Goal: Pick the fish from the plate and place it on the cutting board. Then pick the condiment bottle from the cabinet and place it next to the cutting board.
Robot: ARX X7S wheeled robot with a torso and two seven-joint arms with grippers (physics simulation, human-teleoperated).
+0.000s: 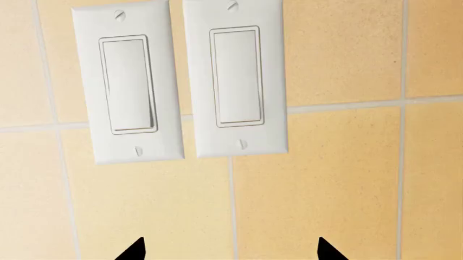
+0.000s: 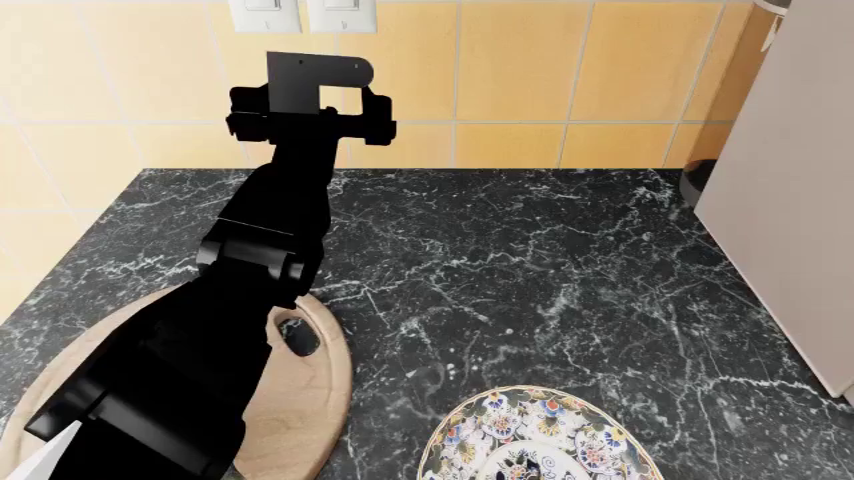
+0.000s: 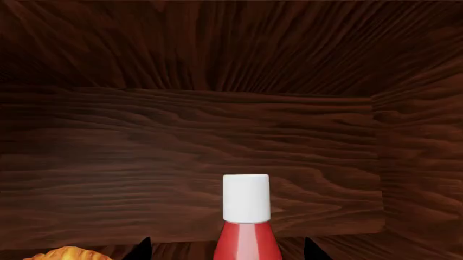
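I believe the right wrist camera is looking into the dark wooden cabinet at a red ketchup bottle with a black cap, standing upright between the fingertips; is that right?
Not quite: the cap is white, not black. The right wrist view shows the ketchup bottle upright inside the dark wooden cabinet, its tall white cap plainly pale against the wood, with the right gripper fingertips either side of it.

Open gap around condiment bottle (image 3: 246, 219) cap.
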